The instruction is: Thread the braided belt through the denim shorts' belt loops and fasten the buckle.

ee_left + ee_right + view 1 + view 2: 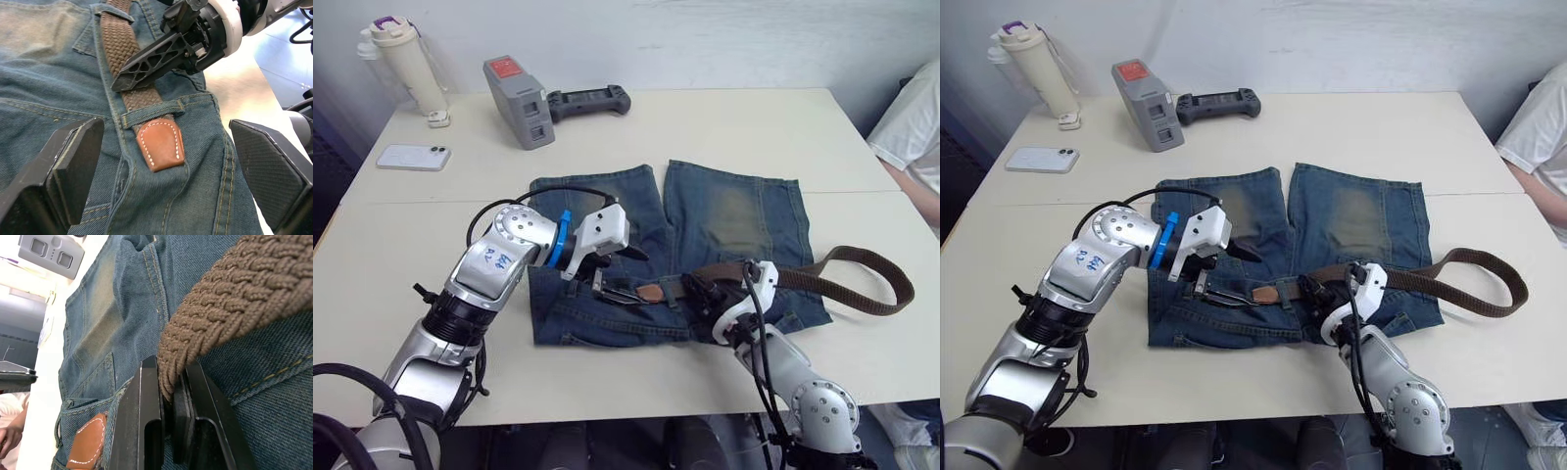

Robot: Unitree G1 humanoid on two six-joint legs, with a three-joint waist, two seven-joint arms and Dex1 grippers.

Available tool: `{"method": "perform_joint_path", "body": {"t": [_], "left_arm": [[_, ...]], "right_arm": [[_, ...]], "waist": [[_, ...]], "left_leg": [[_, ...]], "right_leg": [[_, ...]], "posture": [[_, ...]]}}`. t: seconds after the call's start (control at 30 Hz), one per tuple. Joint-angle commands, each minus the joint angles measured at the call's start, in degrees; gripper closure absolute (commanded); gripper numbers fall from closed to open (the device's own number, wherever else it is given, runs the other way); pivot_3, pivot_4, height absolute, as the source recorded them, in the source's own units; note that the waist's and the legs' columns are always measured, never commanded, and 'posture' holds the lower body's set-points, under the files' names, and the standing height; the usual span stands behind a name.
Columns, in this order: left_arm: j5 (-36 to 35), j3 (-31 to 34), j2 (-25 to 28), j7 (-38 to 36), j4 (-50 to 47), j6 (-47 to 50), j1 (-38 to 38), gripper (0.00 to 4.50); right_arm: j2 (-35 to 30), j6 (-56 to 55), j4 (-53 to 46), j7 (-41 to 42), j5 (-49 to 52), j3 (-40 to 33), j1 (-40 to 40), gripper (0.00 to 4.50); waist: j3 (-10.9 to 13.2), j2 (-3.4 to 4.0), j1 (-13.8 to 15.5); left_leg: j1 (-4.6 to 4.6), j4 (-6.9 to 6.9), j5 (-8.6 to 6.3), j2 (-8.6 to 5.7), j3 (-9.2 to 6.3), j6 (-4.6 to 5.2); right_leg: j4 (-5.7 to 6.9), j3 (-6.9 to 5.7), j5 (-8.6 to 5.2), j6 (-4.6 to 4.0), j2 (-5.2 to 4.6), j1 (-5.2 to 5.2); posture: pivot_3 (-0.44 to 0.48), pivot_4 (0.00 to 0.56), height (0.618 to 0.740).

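The denim shorts (734, 211) lie flat on the table, waistband toward me. The braided belt (862, 259) runs along the waistband and curls in a loop off to the right. Its tan leather tip (160, 144) pokes out from under one of the belt loops (151, 113) near the waistband's middle. My left gripper (166, 129) is open, one finger on each side of that tip, just above the denim. My right gripper (168, 372) is shut on the braided belt a little to the right of the tip (651, 292). The buckle is hidden.
At the table's (754, 127) far left stand a cream bottle (406, 64) and a white phone (414, 157). A grey device (519, 103) and a black controller (587, 101) lie behind the shorts. A person in white sits at the right edge (915, 127).
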Motion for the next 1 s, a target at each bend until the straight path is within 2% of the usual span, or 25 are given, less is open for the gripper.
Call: {"method": "perform_joint_path", "body": {"t": [0.03, 0.07, 0.13, 0.17, 0.4, 0.63, 0.77, 0.9, 1.0], "left_arm": [[-0.1, 0.2, 0.7, -0.6, -1.8, -0.5, 0.0, 0.0], [-0.1, 0.1, 0.7, -0.6, -1.7, -0.7, 0.0, 0.0], [-0.1, 0.1, 0.5, -0.6, -1.5, -1.0, -0.2, 0.0], [-0.1, -0.1, 0.3, -0.6, -1.2, -1.2, -0.2, 0.0], [0.4, -0.6, -1.0, -0.5, 1.0, -3.3, -0.9, 0.0], [0.5, -0.7, -1.9, -0.5, 2.2, -4.4, -1.1, 0.0], [0.5, -0.5, -1.6, -1.0, 2.6, -4.8, -1.0, 0.0], [-0.3, -0.3, -1.3, -2.0, 2.6, -3.9, -1.3, 0.0], [-0.6, -0.1, -0.8, -3.3, 2.4, -4.0, -1.6, 0.0]], "right_arm": [[0.1, 2.8, 0.8, -0.3, 1.4, 1.3, 1.7, 4.46], [-0.4, 3.0, -0.2, -0.7, 2.7, 0.6, 2.2, 4.46], [-2.2, 3.9, -2.6, -1.5, 5.3, -0.7, 3.1, 3.65], [-3.5, 4.5, -3.9, -1.8, 6.7, -1.2, 3.6, 3.44], [-15.4, 6.2, -12.0, -7.3, 17.5, -4.5, 7.2, 0.17], [-27.5, 5.3, -15.1, -8.4, 24.9, -7.7, 10.7, 0.07], [-40.2, 8.2, -18.2, -3.0, 27.2, -14.6, 14.2, 0.07], [-48.8, 8.5, -20.0, 3.5, 32.0, -20.9, 14.8, 0.07], [-55.3, 12.2, -18.0, 6.2, 23.0, -22.8, 16.1, 0.07]], "waist": [[0.0, -0.01, 0.0], [0.0, -0.01, 0.0], [0.0, -0.01, 0.2], [0.0, -0.01, 0.3], [0.0, -0.01, 0.6], [0.0, -0.02, 1.5], [0.0, -0.03, 2.3], [0.0, -0.04, 2.5], [0.0, -0.08, 2.9]], "left_leg": [[0.0, 0.0, 0.0, 0.02, 0.0, -0.01], [0.0, 0.0, 0.0, 0.05, 0.0, -0.01], [-0.01, -0.02, 0.0, 0.08, 0.0, -0.01], [-0.02, -0.03, 0.0, 0.08, 0.0, -0.01], [-0.06, -0.01, -0.01, 0.07, 0.02, 0.0], [-0.07, -0.01, -0.03, 0.07, 0.06, 0.03], [-0.12, 0.03, -0.1, 0.04, 0.12, 0.14], [-0.11, 0.13, -0.15, 0.06, 0.14, 0.15], [-0.13, 0.13, -0.17, 0.07, 0.14, 0.17]], "right_leg": [[0.0, 0.0, 0.0, 0.0, 0.02, 0.0], [0.0, 0.0, 0.0, 0.0, 0.03, 0.0], [-0.02, 0.0, 0.0, -0.01, 0.06, -0.01], [-0.03, 0.0, 0.0, -0.01, 0.06, -0.02], [-0.1, -0.01, 0.0, -0.02, 0.05, 0.0], [-0.18, -0.01, 0.0, -0.02, 0.04, -0.01], [-0.31, -0.01, 0.01, -0.03, 0.02, 0.03], [-0.47, -0.01, 0.03, -0.06, 0.04, 0.05], [-0.47, -0.01, 0.03, -0.06, 0.04, 0.07]], "posture": [[0.0, 0.15, 0.74], [0.0, 0.15, 0.74], [0.0, 0.15, 0.74], [0.0, 0.15, 0.74], [0.0, 0.15, 0.74], [0.0, 0.15, 0.74], [0.0, 0.15, 0.74], [0.0, 0.15, 0.74], [0.0, 0.15, 0.74]]}}
